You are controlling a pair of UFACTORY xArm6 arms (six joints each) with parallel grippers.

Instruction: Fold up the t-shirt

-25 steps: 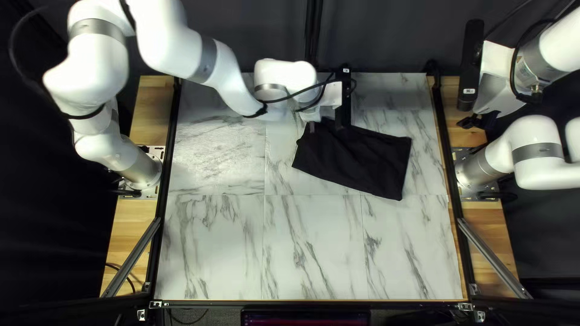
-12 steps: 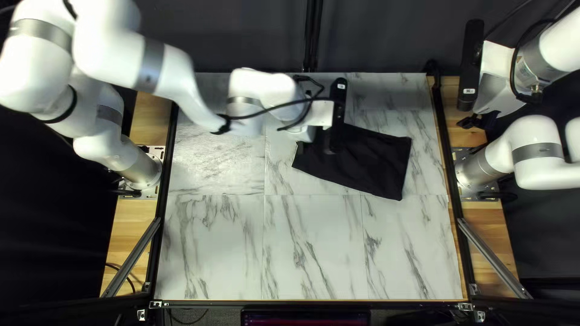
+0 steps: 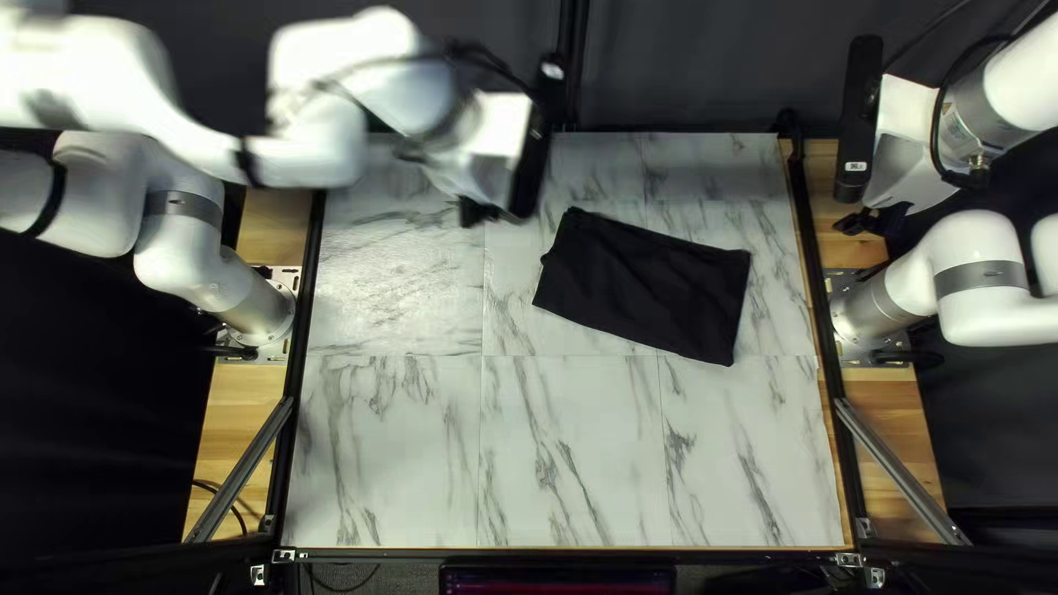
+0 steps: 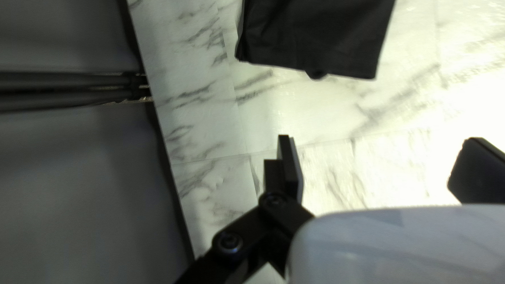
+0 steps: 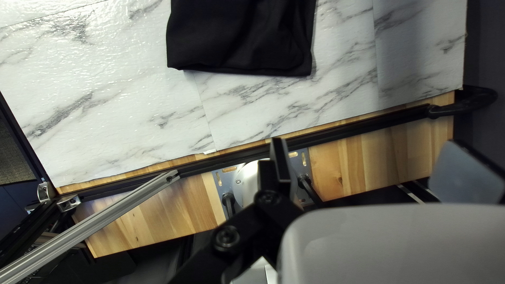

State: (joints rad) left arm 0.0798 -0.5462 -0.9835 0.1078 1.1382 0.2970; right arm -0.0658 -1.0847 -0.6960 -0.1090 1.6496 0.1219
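- My left gripper (image 3: pixel 476 213) hangs above the far part of the marbled tabletop (image 3: pixel 386 452), left of the shirt; its fingers stand wide apart, gripping nothing. The black bar (image 3: pixel 537 138) at that wrist bears a small pale label, blurred past reading.
- Half a second ago this gripper was over the shirt's left end; now it is off toward the left and the far edge, that end uncovered. The shirt's outline has not shifted.
- The black t-shirt (image 3: pixel 650 289) lies as a slanted, roughly rectangular flat bundle, right of the table's middle. Broad marble separates it from the near and left edges, a narrower strip from the right edge.
- My right gripper (image 3: pixel 871 220) is raised beyond the table's right edge, apart from the shirt, its fingers spread wide, holding nothing.
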